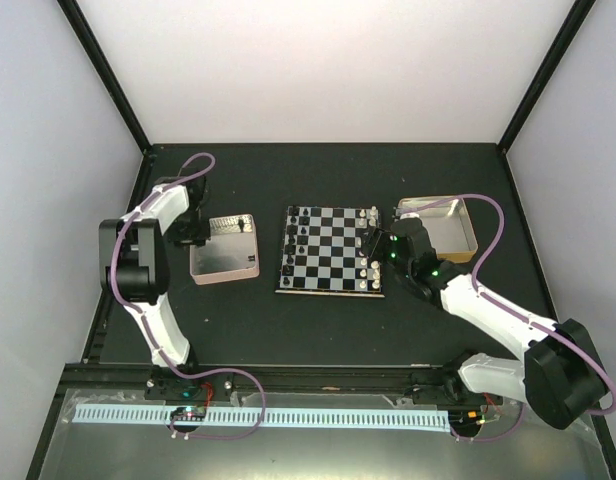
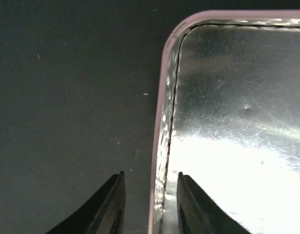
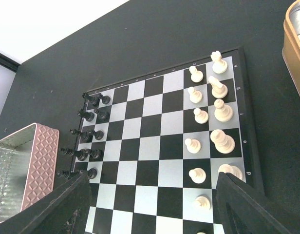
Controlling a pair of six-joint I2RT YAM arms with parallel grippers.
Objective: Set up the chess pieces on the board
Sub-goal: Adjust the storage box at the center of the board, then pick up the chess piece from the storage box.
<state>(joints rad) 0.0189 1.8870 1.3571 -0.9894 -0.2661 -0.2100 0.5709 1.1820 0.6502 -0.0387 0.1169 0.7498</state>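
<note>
**Q.** Where do the task's things stand in this panel?

**A.** We find the chess pieces (image 3: 85,136), tiny turned black figures, ranked two deep along the edge of the board (image 3: 150,127) that faces the pink tin (image 2: 162,112). We cannot tell their count. The white pieces (image 3: 201,116) line the opposite edge, near the gold tin (image 1: 458,225).

**Q.** And the end effectors?

**A.** The left end effector (image 2: 151,175) straddles the pink tin's wall, fingers narrowly parted, one inside and one outside, gripping nothing. The right end effector (image 3: 152,180) hangs released and wide over the board, empty.

**Q.** What might fail from here?

**A.** We judge that closing the left fingers would pinch the thin wall and drag or tip the tin across the matte dark bench (image 1: 318,330). Lowering the wide right fingers could topple the closely set white figures, and the glossy checks likely give little friction.

**Q.** Textures?

**A.** The tin's floor is scratched mirror metal and its outer wall is quilted pink. The stretch of floor we see holds no piece.
</note>
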